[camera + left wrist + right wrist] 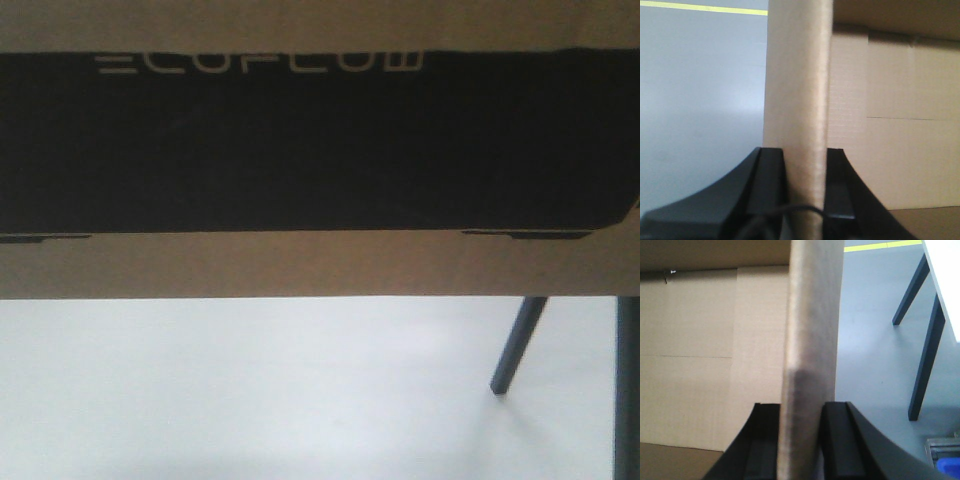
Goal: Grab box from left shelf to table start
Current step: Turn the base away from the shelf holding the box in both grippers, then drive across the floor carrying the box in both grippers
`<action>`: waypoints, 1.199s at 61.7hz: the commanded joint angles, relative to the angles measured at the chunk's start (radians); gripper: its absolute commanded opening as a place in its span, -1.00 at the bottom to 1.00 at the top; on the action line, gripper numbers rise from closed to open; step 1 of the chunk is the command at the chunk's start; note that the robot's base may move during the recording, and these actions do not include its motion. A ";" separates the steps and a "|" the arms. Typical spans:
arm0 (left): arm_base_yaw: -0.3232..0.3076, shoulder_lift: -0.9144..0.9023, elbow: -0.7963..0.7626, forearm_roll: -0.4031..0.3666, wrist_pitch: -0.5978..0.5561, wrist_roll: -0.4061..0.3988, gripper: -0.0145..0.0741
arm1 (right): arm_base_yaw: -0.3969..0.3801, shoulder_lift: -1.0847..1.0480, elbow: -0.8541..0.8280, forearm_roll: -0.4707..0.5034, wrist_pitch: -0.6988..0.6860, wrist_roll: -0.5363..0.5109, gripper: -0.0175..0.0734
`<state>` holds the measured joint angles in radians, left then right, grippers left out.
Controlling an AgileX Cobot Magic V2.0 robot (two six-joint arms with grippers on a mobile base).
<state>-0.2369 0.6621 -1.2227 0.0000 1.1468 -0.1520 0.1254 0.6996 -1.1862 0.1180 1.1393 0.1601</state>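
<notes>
We find the box [300, 265] filling the upper part of the front view, close to the camera, with pale grey floor [250, 400] showing beneath its lower edge. Its black printed panel [300, 140] carries white lettering [260, 65] reading "ECOFLOW", the tops of the letters cut by the panel's upper edge. No other writing is legible. In the left wrist view, the left end effector [804, 160] is closed narrowly on an upright cardboard wall of the box [800, 90], a black finger [771, 190] pressed to either face. The right end effector [801, 412] grips another upright wall of the box [812, 315] likewise, its fingers [837, 440] flat against the board. The carton's plain brown interior lies inboard of both grips. Outboard, a yellow floor line [880, 246] runs behind the white bench [945, 280], which stands on dark legs [925, 360], well apart from the box. A blue bin [947, 467] shows at the frame corner.
</notes>
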 commanded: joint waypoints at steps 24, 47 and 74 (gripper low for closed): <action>-0.001 -0.008 -0.038 -0.013 -0.164 -0.018 -0.79 | -0.009 0.002 -0.035 -0.118 -0.105 -0.006 -0.56; -0.001 -0.008 -0.038 -0.013 -0.164 -0.018 -0.79 | -0.009 0.002 -0.035 -0.118 -0.105 -0.006 -0.56; -0.001 -0.008 -0.038 -0.013 -0.166 -0.018 -0.79 | -0.009 0.002 -0.035 -0.118 -0.105 -0.006 -0.56</action>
<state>-0.2369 0.6621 -1.2227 0.0000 1.1468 -0.1520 0.1254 0.6996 -1.1862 0.1180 1.1393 0.1601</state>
